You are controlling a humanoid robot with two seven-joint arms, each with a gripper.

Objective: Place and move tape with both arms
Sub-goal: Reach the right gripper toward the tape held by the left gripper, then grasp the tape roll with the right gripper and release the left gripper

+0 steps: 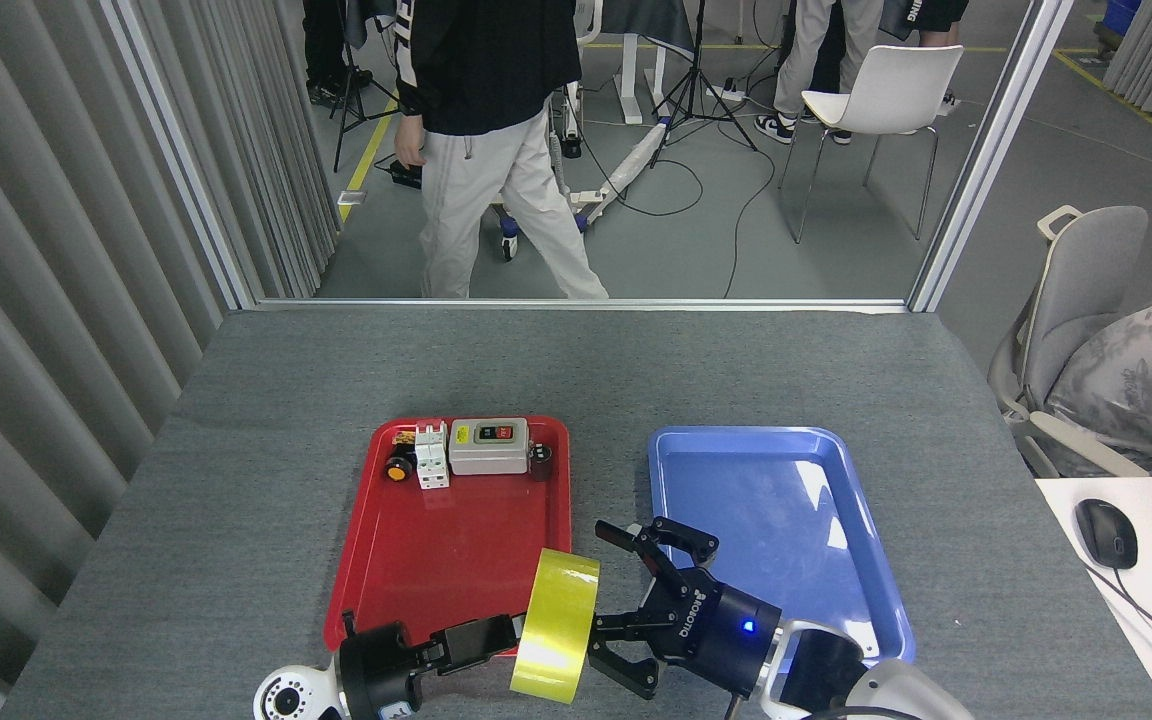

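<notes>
Two grippers meet at the near edge of the table, and between them is the tape, a yellow roll that is held on its edge above the near right corner of the red tray. The left gripper reaches in from the left, and its fingers are clamped on the left side of the roll, so the roll stays upright with its open face toward the other arm. The right gripper is just beside the roll on the right, with its fingers spread wide apart, one above and one below. I judge that this is a handover: the roll is offered sideways so that the right fingers can close on it and carry it to the blue tray, which has nothing in it.
</notes>
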